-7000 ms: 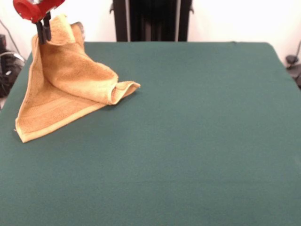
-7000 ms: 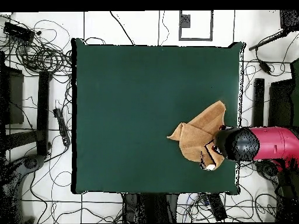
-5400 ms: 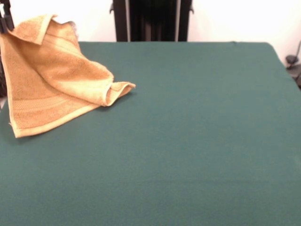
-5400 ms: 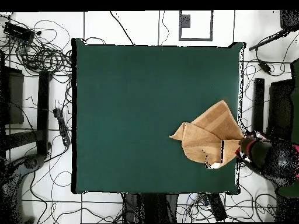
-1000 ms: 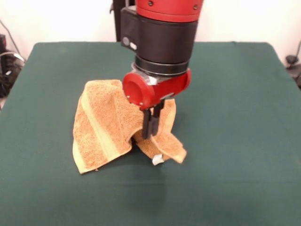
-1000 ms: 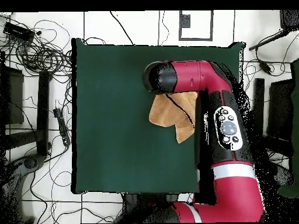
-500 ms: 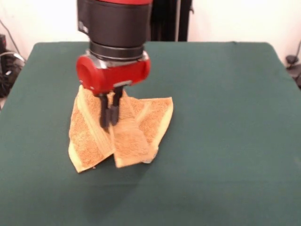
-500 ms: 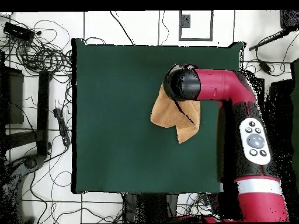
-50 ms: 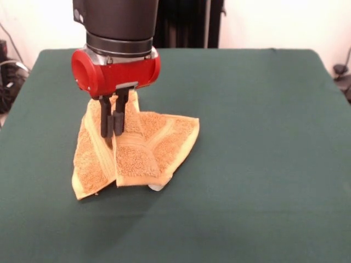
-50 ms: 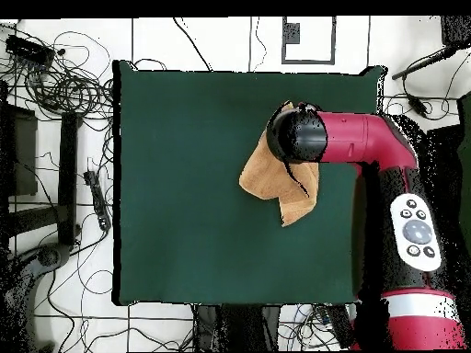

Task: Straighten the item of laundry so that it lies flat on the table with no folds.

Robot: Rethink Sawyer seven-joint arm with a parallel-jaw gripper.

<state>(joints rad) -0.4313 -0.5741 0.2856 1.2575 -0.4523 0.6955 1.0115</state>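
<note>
The hand (image 9: 112,127) hangs from the red and black arm (image 10: 368,142) with its two dark fingers (image 9: 103,121) close together, pinching a raised ridge of the towel (image 9: 137,150). The grip sits at the upper left part of the cloth in the front view, where the fabric peaks up between the fingers.

The towel lies crumpled on the green surface (image 9: 263,137), left of centre in the front view. From the pinched ridge it falls away in several folds: one flap drops to the lower left with a flat woven band along its edge, another folds over toward the front, and a third spreads out to the right, ending in a corner. A small pale tag (image 9: 157,187) peeks from under the front edge, touching the surface.

From overhead, the towel (image 10: 271,179) shows as an uneven wedge right of the surface's (image 10: 184,184) middle, its top partly covered by the arm's black wrist.
</note>
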